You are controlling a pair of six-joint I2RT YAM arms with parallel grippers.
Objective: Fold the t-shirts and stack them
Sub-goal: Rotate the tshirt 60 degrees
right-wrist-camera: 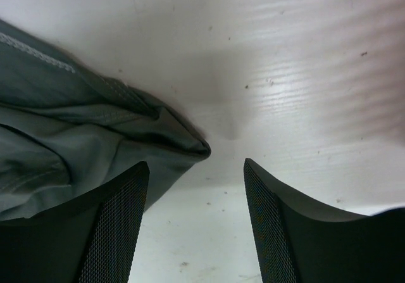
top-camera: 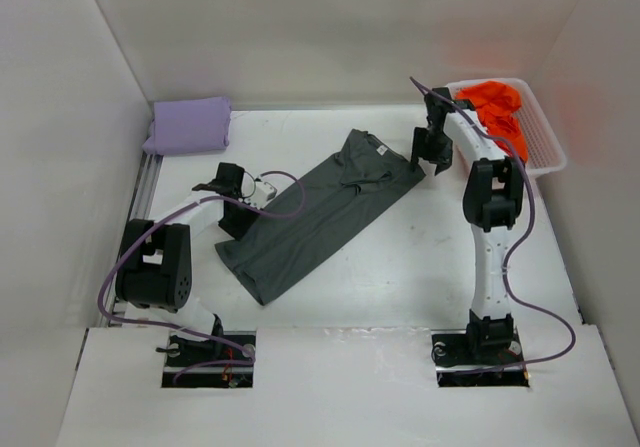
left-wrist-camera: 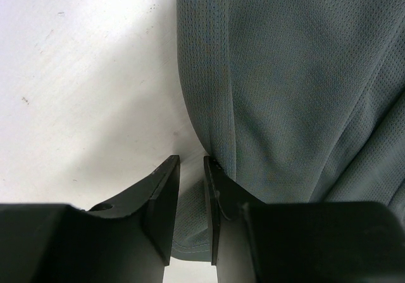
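The dark grey t-shirt point(top-camera: 320, 212) lies folded in a long strip, diagonal across the middle of the table. My left gripper point(top-camera: 238, 217) is low at its left edge. In the left wrist view the gripper point(left-wrist-camera: 192, 163) has its jaws nearly together with a fold of the grey shirt point(left-wrist-camera: 297, 93) between them. My right gripper point(top-camera: 432, 162) is open at the shirt's far right corner. In the right wrist view that corner point(right-wrist-camera: 76, 137) lies just ahead of the open gripper point(right-wrist-camera: 196, 166), its tip a little nearer the right finger. The lavender t-shirt point(top-camera: 188, 125) lies folded at the back left. The orange t-shirt point(top-camera: 497, 105) lies bunched in the basket.
The white mesh basket point(top-camera: 548, 152) stands at the back right, close behind the right arm. White walls close in the table on the left, back and right. Purple cables loop from both arms.
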